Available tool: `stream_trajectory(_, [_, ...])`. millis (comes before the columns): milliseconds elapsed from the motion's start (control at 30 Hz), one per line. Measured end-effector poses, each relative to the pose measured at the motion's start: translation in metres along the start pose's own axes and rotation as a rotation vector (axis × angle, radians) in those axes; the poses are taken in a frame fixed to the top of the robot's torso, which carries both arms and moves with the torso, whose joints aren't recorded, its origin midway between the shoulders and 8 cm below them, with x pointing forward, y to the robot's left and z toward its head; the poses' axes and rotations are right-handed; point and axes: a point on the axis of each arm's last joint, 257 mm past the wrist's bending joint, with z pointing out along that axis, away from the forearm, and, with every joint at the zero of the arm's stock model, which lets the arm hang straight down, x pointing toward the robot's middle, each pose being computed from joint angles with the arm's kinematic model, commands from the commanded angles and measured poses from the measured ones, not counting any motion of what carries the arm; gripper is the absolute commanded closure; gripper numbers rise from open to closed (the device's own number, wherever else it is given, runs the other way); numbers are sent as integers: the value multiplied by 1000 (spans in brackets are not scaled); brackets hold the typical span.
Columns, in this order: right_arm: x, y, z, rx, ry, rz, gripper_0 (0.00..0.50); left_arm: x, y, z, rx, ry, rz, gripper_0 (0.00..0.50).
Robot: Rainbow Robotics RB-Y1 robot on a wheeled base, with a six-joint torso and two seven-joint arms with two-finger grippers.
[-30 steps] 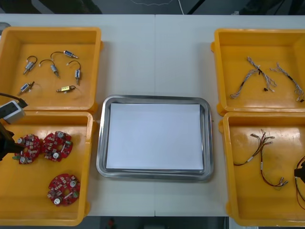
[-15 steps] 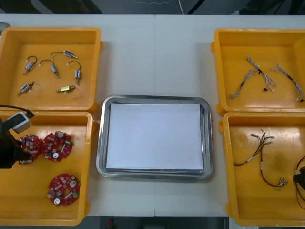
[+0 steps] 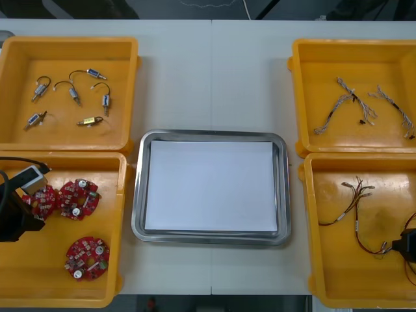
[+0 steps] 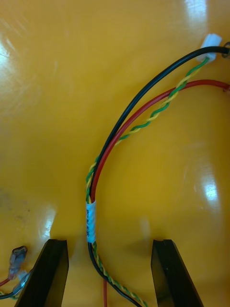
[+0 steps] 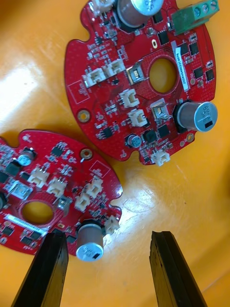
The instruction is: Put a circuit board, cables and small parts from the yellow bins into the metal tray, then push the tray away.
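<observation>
A: Left gripper (image 5: 108, 237) fingers spread over circuit board (image 5: 57, 192), near-left yellow bin (image 3: 123, 227). Grip?
B: Likely rigid, light, fragile parts; take its rim. Right gripper (image 4: 108, 242) spread astride limp cable (image 4: 91, 223).

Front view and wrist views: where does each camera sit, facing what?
Front: above the arms, facing steeply down at the table; left hand, right hand at its side edges.
Left wrist: on that arm, facing two circuit boards; own open fingers.
Right wrist: facing a cable bundle; open fingers.
Shared: front and left wrist show those boards.
</observation>
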Motion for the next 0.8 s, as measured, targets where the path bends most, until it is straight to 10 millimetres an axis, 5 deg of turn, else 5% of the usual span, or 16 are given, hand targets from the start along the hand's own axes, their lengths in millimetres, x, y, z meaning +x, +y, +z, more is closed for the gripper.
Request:
stream_trajectory(367, [-5,0,4,-6,-25,0,2,1,-7,9,10,-5,5,0])
stream_trajectory(433, [-5,0,4,-6,-25,0,310,1,-7,9,9,-4,5,0])
stream_trajectory(533, [-4,0,4,-7,-19,0,500,2,-4,9,2,-4,5,0])
stream_trajectory(800, [-2,2,4,-17,-11,3,500,8,-1,15,-9,1,0,0])
